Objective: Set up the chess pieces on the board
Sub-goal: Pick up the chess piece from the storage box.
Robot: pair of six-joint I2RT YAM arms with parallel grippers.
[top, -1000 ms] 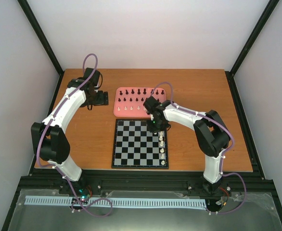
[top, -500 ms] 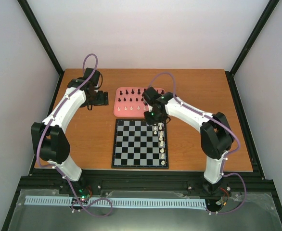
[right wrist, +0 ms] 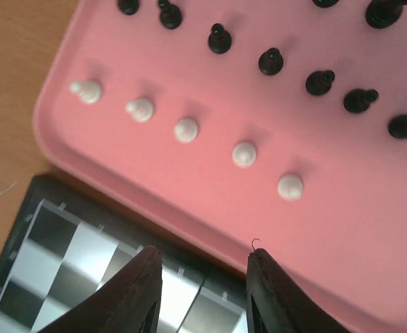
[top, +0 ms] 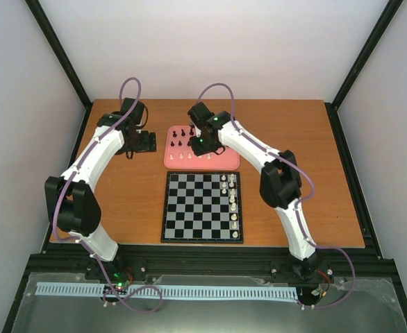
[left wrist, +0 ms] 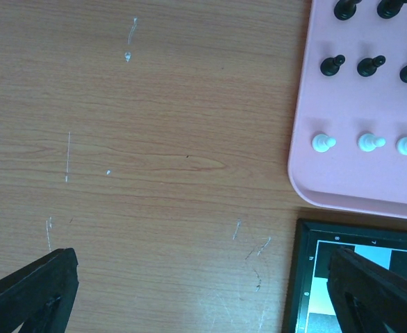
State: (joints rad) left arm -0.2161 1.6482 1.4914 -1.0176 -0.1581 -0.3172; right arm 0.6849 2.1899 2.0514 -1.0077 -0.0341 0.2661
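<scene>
Right tool (right wrist: 203,267) now off board (top: 193,215), over pink tray (right wrist: 342,229) of chess pieces (right wrist: 244,154), narrow gap, empty.

A pink, seemingly plastic tray (top: 226,161) lies on the scratched wooden table (top: 294,128).

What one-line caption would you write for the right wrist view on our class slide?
Right gripper open over the edge of the pink tray, five white pawns ahead, the board beneath.
</scene>
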